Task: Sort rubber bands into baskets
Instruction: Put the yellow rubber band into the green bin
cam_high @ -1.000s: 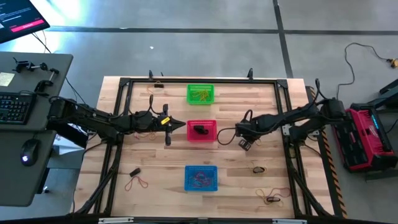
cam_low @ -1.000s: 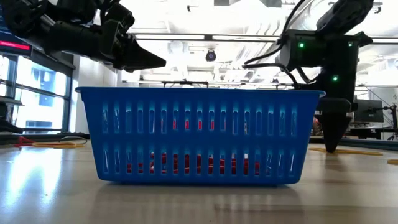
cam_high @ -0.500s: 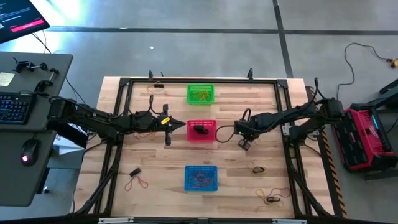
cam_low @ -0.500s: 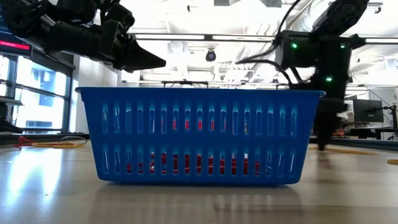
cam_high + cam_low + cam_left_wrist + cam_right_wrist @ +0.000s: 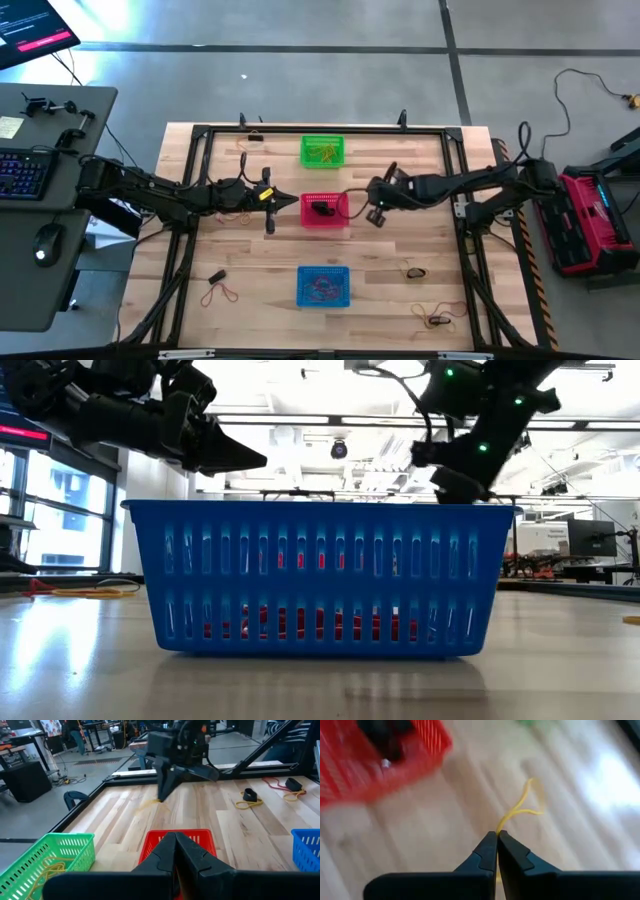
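Note:
My right gripper [image 5: 496,836] is shut on a yellow rubber band [image 5: 517,810]. It hovers just right of the red basket [image 5: 324,211], which holds black bands. The left wrist view shows it too, as the right gripper [image 5: 161,796] slanting down over the bare wood. My left gripper [image 5: 175,840] is shut and holds nothing, staying level just left of the red basket [image 5: 177,836]. The green basket [image 5: 322,151] at the far side holds yellow bands. Nearest the table's front edge, the blue basket [image 5: 323,286] holds red ones. My right gripper pinches the yellow band between its two fingertips, at one end of the loop [image 5: 500,829]. The fingers slant down toward the table's left. The rest of the band [image 5: 149,805] sticks out slack past the tips; I cannot tell whether it touches the wood.
Loose bands lie on the wood: a red one [image 5: 220,293] with a dark piece [image 5: 216,276] at the near left, and tan and black ones [image 5: 415,271] [image 5: 435,320] at the near right. A black frame [image 5: 320,130] rings the table.
My right gripper has shut on the yellow band at the tabletop. It has then risen and swung toward the table's left, coming close to the red basket, and its fingers have tipped from straight down to a slant. The band has gone up with it.

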Available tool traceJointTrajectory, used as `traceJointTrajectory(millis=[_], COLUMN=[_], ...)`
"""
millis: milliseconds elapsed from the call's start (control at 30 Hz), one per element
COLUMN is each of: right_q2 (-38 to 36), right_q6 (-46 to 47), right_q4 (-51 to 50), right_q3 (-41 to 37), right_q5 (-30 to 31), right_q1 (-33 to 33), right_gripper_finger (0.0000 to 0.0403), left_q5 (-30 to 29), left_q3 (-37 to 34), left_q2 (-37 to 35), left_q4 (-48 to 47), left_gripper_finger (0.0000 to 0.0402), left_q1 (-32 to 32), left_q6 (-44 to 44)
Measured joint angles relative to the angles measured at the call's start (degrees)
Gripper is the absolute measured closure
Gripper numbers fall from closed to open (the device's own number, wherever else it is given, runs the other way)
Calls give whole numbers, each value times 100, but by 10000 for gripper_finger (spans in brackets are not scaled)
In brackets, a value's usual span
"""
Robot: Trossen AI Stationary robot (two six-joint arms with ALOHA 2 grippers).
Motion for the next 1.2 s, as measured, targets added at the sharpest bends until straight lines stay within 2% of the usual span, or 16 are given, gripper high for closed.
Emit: traceJointTrajectory(millis=[367,567,867,1200], right_q2=[-1,30,676,1982], right_q6=[-1494,-1845,-2375,-2950], right_q4=[2239,3035,2965,2598], right_q3=[-2,-2,758,2107], right_q5=[7,-455,-735,-1349], right_q1=[-755,-1302,-1747,-2176], right_gripper_finger=[403,403,403,403], left_q5=[0,0,0,0], left_q3=[0,0,0,0], left_q2=[0,0,0,0], left_q4=[-3,-4,-4,-4], left_gripper_finger=[402,402,402,401], left_q1=[0,1,1,0], left_q6=[-47,-50,-50,-94])
